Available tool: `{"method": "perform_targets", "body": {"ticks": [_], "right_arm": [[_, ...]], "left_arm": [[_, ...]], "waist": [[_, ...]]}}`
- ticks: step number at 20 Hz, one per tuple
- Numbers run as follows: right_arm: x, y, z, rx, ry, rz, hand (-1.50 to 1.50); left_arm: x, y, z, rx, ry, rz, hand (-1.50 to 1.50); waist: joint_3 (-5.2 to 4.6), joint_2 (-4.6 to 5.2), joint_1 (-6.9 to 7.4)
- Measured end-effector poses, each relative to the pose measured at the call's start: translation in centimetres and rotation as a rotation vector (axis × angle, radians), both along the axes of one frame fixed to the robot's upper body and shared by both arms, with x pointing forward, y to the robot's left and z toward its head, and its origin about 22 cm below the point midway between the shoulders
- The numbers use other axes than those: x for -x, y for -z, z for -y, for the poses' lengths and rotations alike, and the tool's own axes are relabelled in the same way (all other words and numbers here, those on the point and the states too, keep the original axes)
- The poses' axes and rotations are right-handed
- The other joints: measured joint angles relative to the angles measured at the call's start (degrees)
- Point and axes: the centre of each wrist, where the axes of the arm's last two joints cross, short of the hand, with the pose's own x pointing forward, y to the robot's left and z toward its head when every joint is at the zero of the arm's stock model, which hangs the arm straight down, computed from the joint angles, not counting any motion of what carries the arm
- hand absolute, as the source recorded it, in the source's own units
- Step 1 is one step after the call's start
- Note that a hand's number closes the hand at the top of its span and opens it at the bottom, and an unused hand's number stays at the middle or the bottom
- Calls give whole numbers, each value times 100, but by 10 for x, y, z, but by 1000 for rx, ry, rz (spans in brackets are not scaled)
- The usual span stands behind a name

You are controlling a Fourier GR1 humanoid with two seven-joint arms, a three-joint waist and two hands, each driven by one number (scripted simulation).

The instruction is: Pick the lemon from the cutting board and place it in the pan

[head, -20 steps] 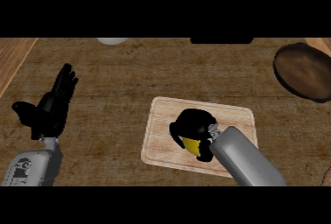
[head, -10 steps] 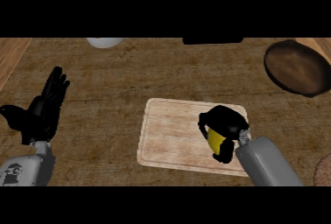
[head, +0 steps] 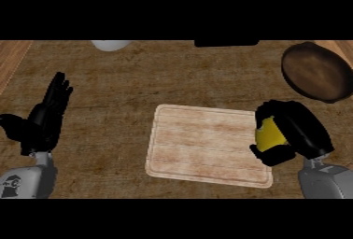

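My right hand (head: 298, 130) is curled round the lemon (head: 270, 134), yellow showing between fingers and thumb. It's at the right edge of the cutting board (head: 207, 144), lemon just past the board's rim, over the counter (head: 124, 84). Pan (head: 317, 71) sits up and to the right of the hand, apart from it. Left hand (head: 43, 119) rests open at the left side, fingers straight and up, holding nothing. White object (head: 110, 45) at the top edge, dark one (head: 226, 43) beside it; can't tell what either is.
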Motion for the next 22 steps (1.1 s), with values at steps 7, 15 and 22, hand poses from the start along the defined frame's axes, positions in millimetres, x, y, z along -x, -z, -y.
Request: {"method": "perform_targets", "body": {"ticks": [7,15,22], "right_arm": [[8,-41,39,-179,165,141,150],[-36,-62,105,-428,296,160,150],[-69,-54,178,-390,405,217,150]], "left_arm": [[-7,-2,8,-5,27,3,0],[-10,-2,18,1,46,12,0],[-16,-3,24,1,70,23,0]], "waist": [[1,47,170],[4,80,297],[13,137,434]]}}
